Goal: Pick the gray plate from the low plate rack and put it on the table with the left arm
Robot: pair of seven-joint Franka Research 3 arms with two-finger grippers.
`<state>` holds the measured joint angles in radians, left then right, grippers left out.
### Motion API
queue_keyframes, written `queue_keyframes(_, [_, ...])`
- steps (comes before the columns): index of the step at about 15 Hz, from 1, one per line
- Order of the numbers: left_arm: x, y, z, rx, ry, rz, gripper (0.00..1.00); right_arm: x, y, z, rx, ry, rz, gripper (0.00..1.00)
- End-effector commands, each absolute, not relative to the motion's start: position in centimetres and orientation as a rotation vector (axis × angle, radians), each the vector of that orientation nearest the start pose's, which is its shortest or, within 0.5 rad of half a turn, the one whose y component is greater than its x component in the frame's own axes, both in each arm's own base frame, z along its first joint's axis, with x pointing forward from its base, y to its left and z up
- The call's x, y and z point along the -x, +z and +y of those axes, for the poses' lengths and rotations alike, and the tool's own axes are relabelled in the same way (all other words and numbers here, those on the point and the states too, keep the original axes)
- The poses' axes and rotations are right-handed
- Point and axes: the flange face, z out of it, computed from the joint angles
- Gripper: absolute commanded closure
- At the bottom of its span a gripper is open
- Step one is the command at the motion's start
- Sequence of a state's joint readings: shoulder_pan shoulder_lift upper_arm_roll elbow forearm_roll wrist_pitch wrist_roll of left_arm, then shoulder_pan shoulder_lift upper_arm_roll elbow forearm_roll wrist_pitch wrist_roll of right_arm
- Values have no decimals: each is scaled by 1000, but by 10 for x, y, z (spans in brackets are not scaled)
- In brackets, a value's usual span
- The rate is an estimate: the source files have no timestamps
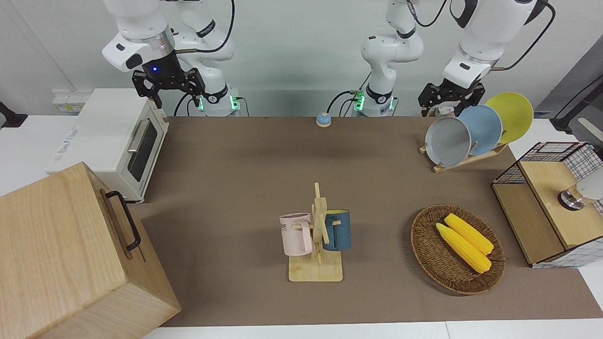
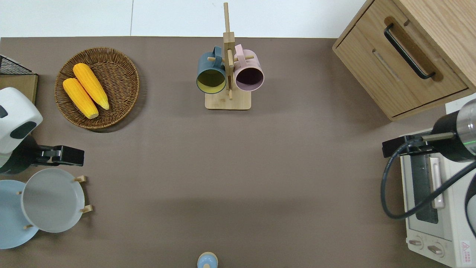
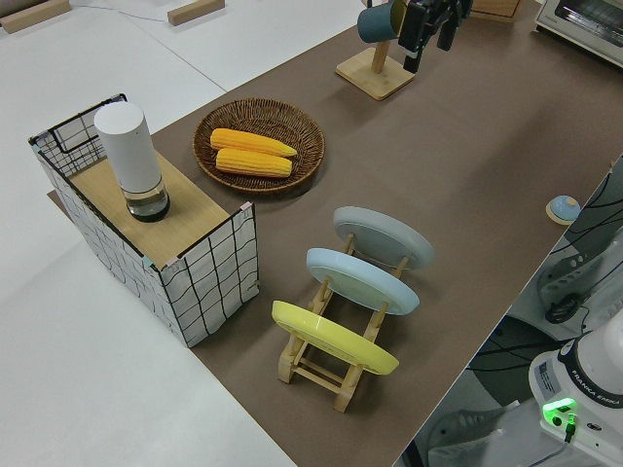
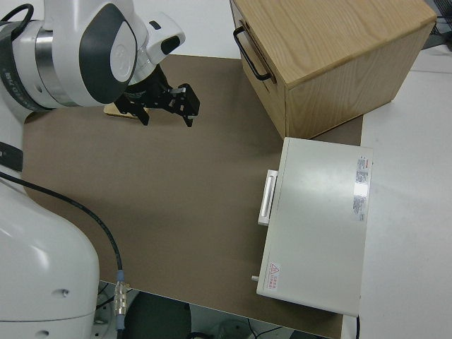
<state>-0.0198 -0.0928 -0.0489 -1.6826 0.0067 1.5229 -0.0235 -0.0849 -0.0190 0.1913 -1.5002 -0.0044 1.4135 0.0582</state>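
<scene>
- Plates stand in a row on the low plate rack (image 3: 336,362), three of them, each one leaning; the rack sits on the table (image 1: 245,179) at my left arm's end, close to me
- the gray plate (image 2: 52,200) is the end one of the row, the one toward the right arm's end of the table; the sky-blue plate (image 3: 362,280) leans just beside it, and the yellow plate (image 3: 333,338) comes after that
- my left gripper (image 2: 61,155) hangs in the air over the table, just past the gray plate's rim on the side away from me; it is not touching the plate; my fingers are spread apart and hold nothing
- my right gripper (image 1: 168,84) is parked; its fingers are spread wide too, with nothing in them
- a basket (image 2: 122,63) with two corn cobs (image 2: 85,90) in it lies farther from me than the rack, well apart from it
</scene>
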Motion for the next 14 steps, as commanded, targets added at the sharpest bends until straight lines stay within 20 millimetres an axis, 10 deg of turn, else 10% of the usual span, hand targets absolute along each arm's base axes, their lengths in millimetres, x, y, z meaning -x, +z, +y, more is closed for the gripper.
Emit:
queue_keyframes(1, [-512, 617, -34, 3139, 97, 67, 0, -527, 657, 58, 3146, 114, -75, 11])
queue_keyframes(8, [-513, 618, -31, 3134, 87, 60, 0, -527, 657, 58, 3146, 116, -75, 13])
queue_keyframes(14, [-510, 619, 13, 3130, 99, 101, 0, -527, 657, 57, 3146, 116, -73, 13])
